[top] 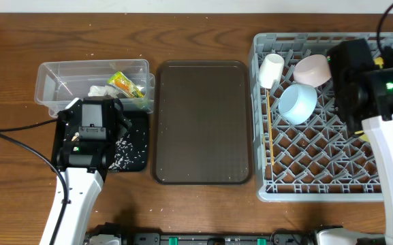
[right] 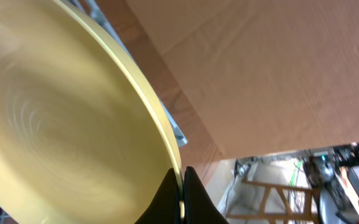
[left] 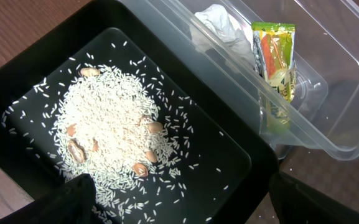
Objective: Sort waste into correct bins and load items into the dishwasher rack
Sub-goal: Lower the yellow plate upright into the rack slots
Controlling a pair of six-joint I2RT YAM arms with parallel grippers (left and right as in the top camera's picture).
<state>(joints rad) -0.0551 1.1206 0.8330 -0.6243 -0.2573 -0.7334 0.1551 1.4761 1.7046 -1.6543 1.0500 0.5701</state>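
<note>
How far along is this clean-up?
Nearly done. Wrapper and scrap lie in the clear tub, rice in the black tub; cup, blue bowl, whitish bowl and chopsticks in the rack. The right end effector pinches the yellow plate by its rim; only racking it seems left.

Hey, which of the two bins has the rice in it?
The shallow black tub; rice lies piled inside. The clear tub holds a wrapper and white scrap.
</note>
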